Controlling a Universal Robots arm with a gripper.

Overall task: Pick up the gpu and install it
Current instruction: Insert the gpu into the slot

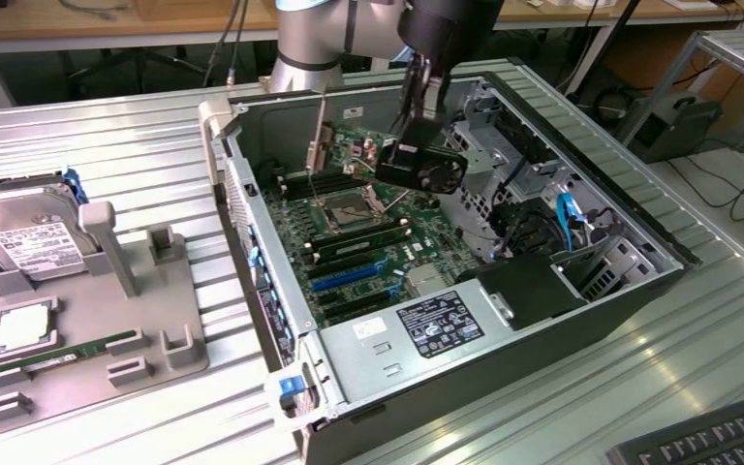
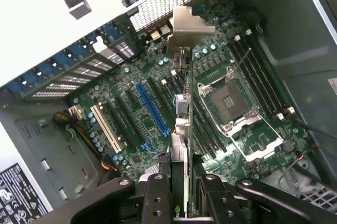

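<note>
The gpu (image 1: 420,165), a dark card with a round black fan, hangs inside the open computer case (image 1: 604,184) above the green motherboard (image 1: 405,247). Its silver end bracket (image 1: 317,136) points toward the case's rear wall. My gripper (image 1: 414,131) comes down from above and is shut on the card's upper edge. In the wrist view the gpu (image 2: 181,129) appears edge-on between my fingers (image 2: 158,195), and its bracket (image 2: 185,23) reaches toward the rear slot openings. The card hovers beside the long blue slot (image 2: 152,109) without touching the board.
A CPU socket (image 1: 346,205) and memory slots lie under the card. The power supply (image 1: 437,325) fills the case's near end, with cables and a drive cage on the exterior view's right. A grey holder (image 1: 152,339) on that view's left carries a hard drive (image 1: 30,237) and a memory stick (image 1: 69,351).
</note>
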